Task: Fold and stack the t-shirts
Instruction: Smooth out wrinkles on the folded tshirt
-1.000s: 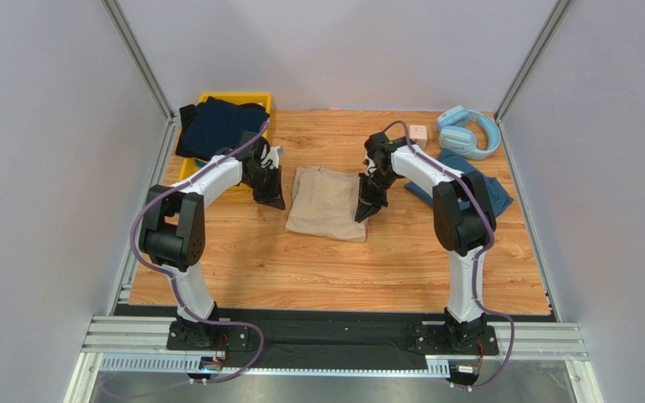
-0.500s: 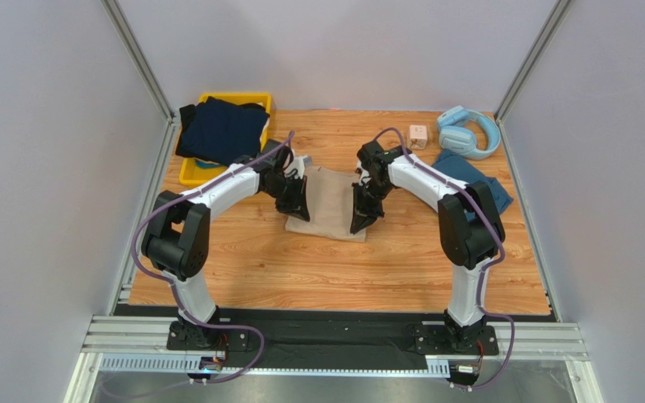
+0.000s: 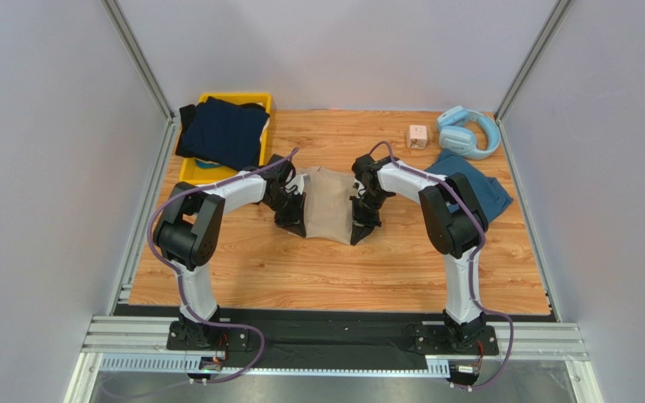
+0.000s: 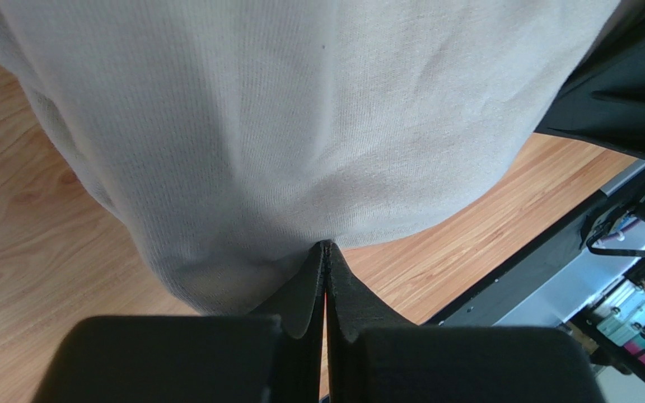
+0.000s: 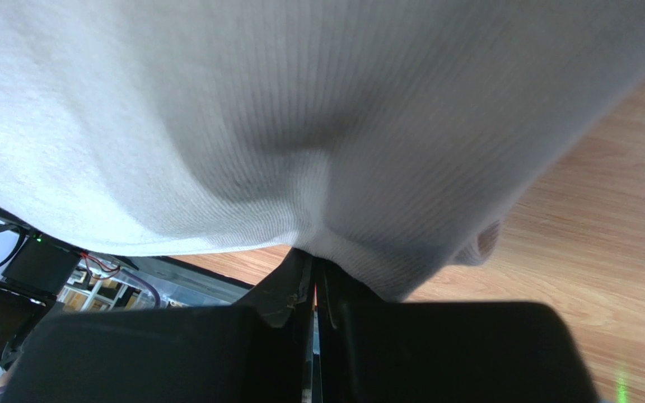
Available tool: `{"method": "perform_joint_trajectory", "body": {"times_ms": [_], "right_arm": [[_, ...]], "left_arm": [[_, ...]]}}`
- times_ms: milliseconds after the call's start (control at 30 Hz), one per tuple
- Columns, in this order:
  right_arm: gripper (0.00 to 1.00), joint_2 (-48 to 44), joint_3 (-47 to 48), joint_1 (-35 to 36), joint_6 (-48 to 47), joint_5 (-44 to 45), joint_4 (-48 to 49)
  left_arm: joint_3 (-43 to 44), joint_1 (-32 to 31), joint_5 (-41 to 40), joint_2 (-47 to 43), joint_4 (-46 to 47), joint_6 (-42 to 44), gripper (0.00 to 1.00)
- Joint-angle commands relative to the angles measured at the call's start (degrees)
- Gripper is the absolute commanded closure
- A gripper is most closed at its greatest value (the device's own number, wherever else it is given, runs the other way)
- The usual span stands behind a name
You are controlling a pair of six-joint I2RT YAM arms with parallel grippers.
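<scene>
1. Left wrist view: left claw (image 4: 324,252) is pinched flat, its tips nipping the near edge of the beige t-shirt (image 4: 301,126). A second ago it stood off the shirt's left side.
2. Right wrist view: right claw (image 5: 314,267) has narrowed to a slit, with the same shirt's edge bulging over its tips. Reads as a grip, though cloth hides the pinch line itself.
3. Change: both arms have come in from either side. The shirt is still as wide as before, its sides covered by them at mid-worktop (image 3: 334,269). My read is that both edges are gripped, ready for a fold.
4. Only the top view shows the rest: navy t-shirt (image 3: 221,130) on the yellow bin (image 3: 260,101) far left, teal t-shirt (image 3: 479,191) far right beside the headphones (image 3: 469,133). No stack that I can see.
5. Only the wrist views show cloth contact. From above, the tips just show at the shirt's near edge.
</scene>
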Motion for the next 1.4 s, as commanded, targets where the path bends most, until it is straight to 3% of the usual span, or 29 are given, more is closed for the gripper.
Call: {"method": "perform_joint_trajectory", "body": {"times_ms": [0,433,767,1000,1167,1367], "right_arm": [[0.96,0.56,-1.74,-1.22,-1.20,5.12,1.54],[0.97,-5.41,-10.00,-4.04,-2.52,6.35,0.83],[0.96,-11.92,-3.16,-5.26,-4.62,4.68,-5.75],[0.92,-10.53,16.43,-8.95,-6.30,4.50,-12.52],[0.93,3.68,36.52,-10.27,-5.95,4.50,-16.91],[0.93,15.84,47.56,-11.33,-3.75,1.61,-16.57]], "left_arm": [[-0.48,0.47,-2.71,0.73,0.95,0.20,1.00],[-2.60,4.87,-2.45,1.18,-0.19,2.31,1.00],[-0.05,5.13,-2.02,-1.10,-4.14,2.93,1.00],[9.34,5.39,-0.34,-7.61,-8.27,2.14,0.97],[24.19,5.39,1.95,0.63,-9.77,1.35,0.94],[41.60,5.39,2.56,16.37,-14.17,2.49,0.97]]}}
